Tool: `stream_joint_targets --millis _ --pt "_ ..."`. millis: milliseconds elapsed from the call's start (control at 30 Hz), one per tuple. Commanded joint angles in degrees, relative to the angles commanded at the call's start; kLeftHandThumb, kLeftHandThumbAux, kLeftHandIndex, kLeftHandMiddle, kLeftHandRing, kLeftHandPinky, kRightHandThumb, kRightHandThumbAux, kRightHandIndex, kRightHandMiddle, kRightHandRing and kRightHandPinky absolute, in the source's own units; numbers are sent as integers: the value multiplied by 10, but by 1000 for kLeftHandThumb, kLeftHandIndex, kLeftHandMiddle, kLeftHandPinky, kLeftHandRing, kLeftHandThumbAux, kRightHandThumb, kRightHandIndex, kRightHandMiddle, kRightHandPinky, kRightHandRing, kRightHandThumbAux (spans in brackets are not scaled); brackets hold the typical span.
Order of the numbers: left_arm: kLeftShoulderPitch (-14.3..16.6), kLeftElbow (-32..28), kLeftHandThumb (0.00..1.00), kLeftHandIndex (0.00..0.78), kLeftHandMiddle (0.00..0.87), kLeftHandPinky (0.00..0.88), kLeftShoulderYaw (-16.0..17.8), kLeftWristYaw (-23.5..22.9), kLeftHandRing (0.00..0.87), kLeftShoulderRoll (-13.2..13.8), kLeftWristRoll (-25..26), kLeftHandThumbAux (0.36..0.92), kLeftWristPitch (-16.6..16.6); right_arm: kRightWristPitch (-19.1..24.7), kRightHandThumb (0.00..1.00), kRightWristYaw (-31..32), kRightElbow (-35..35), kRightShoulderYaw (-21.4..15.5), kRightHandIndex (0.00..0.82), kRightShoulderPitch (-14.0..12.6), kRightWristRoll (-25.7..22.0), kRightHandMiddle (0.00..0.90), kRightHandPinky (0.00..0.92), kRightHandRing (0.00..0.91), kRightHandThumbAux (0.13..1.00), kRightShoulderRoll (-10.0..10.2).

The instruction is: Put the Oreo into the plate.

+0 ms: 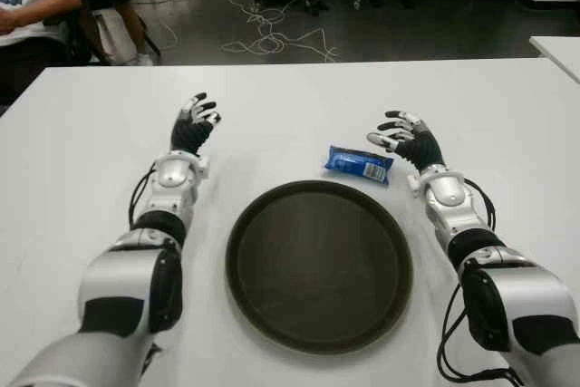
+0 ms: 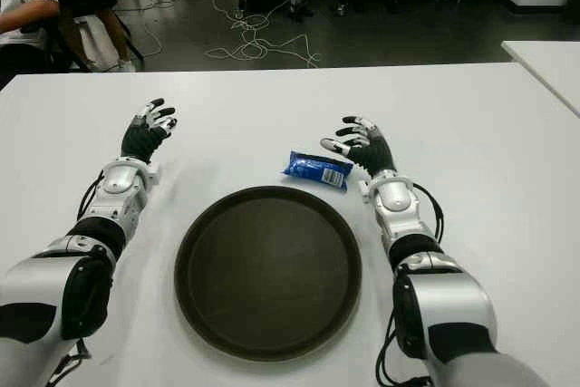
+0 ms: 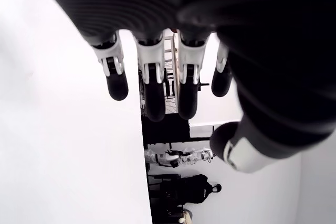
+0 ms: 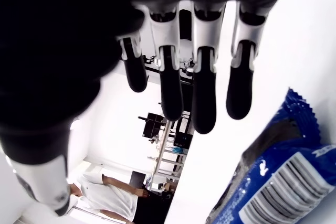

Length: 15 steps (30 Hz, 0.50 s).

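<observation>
From the head, a small blue shiny Oreo packet (image 1: 359,163) lies flat on the white table (image 1: 299,106), just past the far right rim of the round dark brown plate (image 1: 319,265). The right hand (image 1: 406,140) is just beside the packet, apart from it. The left hand (image 1: 193,124) is left of the plate.

At the left wrist, its fingers (image 3: 116,80) are spread and hold nothing.

At the right wrist, its fingers (image 4: 203,103) are spread and empty, with the packet close by

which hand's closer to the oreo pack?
Right. The right hand is open just beside the Oreo pack, not touching it. The left hand is open across the table, beyond the plate.
</observation>
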<state>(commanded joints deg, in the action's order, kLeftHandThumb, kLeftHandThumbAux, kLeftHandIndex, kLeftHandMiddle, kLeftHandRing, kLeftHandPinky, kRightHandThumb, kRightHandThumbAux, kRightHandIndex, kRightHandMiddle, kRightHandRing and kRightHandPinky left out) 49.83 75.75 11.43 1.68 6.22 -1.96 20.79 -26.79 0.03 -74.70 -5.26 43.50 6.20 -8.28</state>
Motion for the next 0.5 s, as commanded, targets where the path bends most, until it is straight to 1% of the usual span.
stream_joint_targets --millis 133,233,500 --pt "0 0 97 112 195 116 0 0 162 0 1 675 -1 2 0 -1 0 1 258 1 1 375 465 438 756 0" --pt "0 0 94 110 199 114 0 0 162 0 2 663 -1 4 0 -3 0 2 267 1 2 381 472 443 768 0" --pt "1 0 107 113 204 126 2 -2 169 -1 5 660 -1 3 0 -9 0 4 263 1 3 380 480 441 749 0"
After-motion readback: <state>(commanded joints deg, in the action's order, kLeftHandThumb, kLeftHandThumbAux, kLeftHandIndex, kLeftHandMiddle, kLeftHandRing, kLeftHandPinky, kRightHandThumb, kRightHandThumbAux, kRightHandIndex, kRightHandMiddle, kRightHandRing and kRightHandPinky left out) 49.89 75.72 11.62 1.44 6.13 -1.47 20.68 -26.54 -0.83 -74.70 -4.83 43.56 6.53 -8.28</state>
